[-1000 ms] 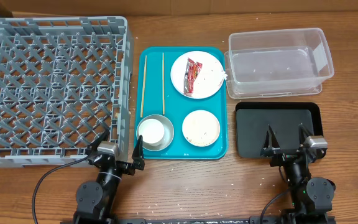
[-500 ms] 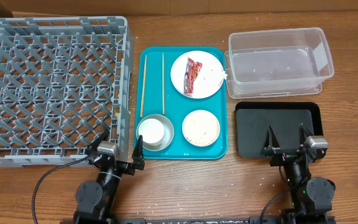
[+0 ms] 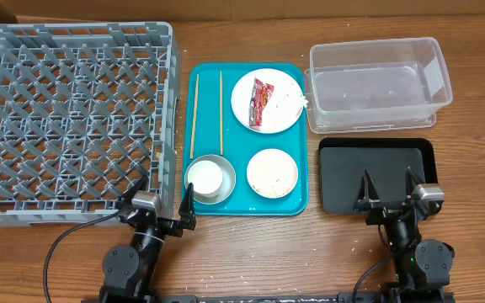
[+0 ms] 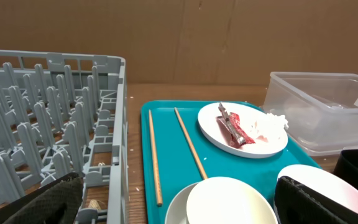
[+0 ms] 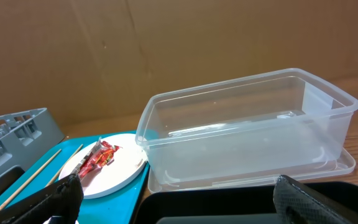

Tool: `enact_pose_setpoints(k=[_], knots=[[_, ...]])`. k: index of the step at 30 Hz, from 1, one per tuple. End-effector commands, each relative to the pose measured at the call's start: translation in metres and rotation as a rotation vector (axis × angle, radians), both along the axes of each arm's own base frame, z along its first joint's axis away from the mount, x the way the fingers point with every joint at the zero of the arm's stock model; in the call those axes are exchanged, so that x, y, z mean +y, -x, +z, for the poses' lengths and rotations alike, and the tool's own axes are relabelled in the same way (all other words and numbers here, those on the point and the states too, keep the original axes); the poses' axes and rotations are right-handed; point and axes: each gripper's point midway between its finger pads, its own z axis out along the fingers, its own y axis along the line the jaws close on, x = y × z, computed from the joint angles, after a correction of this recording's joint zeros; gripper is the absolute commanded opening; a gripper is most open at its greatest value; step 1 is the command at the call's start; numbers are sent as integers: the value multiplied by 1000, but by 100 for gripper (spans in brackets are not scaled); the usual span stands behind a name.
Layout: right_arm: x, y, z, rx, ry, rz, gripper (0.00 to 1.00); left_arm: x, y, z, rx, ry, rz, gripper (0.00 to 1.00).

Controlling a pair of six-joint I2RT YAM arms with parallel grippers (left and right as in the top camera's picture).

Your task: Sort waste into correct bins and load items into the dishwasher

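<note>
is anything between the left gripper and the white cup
Nothing visible does. The left gripper is open at the near edge of the teal tray, the cup just beyond, sitting inside the bowl.

Grey dish rack (image 3: pixel 74 118) on the left, and beside it the teal tray (image 3: pixel 236 147) carries two chopsticks (image 3: pixel 194 116), a plate (image 3: pixel 286 114) with a red wrapper (image 3: pixel 262 103) and a white tissue (image 3: pixel 300 103) at its right edge, a small dish (image 3: pixel 272 173), and a bowl (image 3: pixel 226 165) with a white cup (image 3: pixel 206 177) inside. On the right, the clear tub (image 3: pixel 375 44) sits far and the black tray (image 3: pixel 343 181) near. At the near edge the left gripper (image 3: pixel 167 183) and right gripper (image 3: pixel 387 174) have fingers spread, holding nothing.
</note>
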Motion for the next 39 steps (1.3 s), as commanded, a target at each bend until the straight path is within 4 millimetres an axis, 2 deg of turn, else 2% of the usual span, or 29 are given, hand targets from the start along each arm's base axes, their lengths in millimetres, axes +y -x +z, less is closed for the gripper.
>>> enact_pose_setpoints(k=[1,10,14,25,27,28,32,33,39], knots=[[-3,0,-3,0,3,-14,99,2,0,-1,5,12,10,100],[-3,0,-3,0,3,-14,100,2,0,-1,5,13,10,100],[-3,0,-3,0,3,-14,100,11,-2,-2,0,-33,63,100],[-1,0,-2,0,-1,-5,100,11,-2,-3,0,-33,63,100],[3,0,-2,0,-13,21,100,11,-2,0,-9,-31,63,100],[13,2,0,-1,-72,77,100,7,-2,5,-26,-12,39,100],[47,12,22,-52,-166,286,100,-23,7,34,-134,48,-145,100],[52,17,38,-88,-180,326,100,-29,12,52,-192,52,-186,100],[54,34,108,-131,-172,343,100,-15,24,109,-180,52,-114,100]])
